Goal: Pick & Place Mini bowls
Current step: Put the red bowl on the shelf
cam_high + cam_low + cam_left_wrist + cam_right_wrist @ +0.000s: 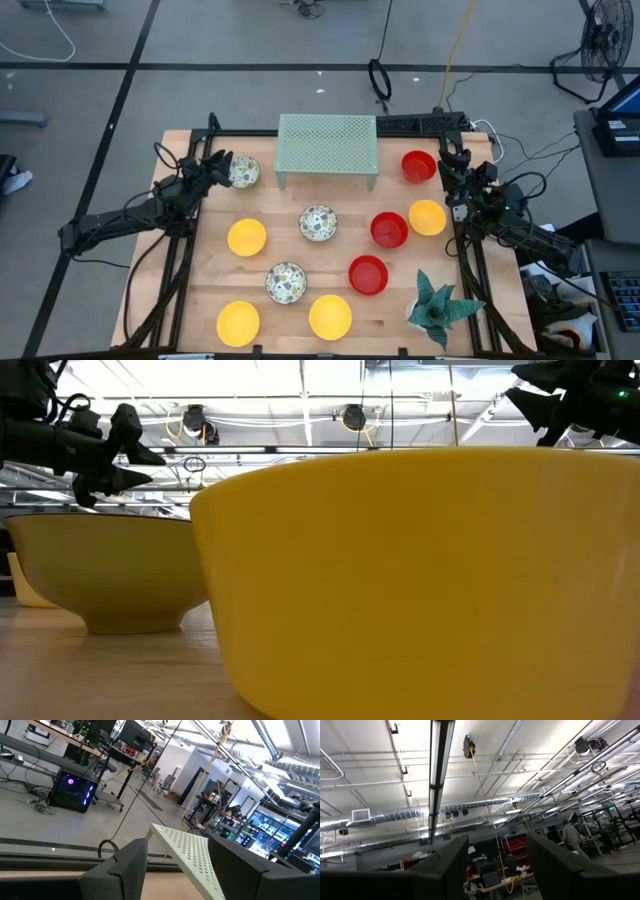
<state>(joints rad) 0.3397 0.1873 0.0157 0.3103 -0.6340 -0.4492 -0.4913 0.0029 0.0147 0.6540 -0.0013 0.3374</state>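
Several mini bowls rest on their bases on the wooden table (200, 290). Yellow ones (247, 237) (238, 322) (330, 316) (427, 217), red ones (418, 166) (389, 229) (368, 275) and white green-speckled ones (243, 172) (318, 223) (286, 282) are spread about. Two yellow bowls (430, 580) (105, 570) fill the low view. My left gripper (221, 164) stands open at the far left, raised beside a speckled bowl. My right gripper (449, 156) stands open at the far right, raised near a red bowl, pointing upward.
A pale green perforated rack (327, 150) stands at the table's far middle, also seen past my left fingers (192, 855). A green spiky plant (440, 305) sits at the near right corner. A black frame bar runs along the table's far edge.
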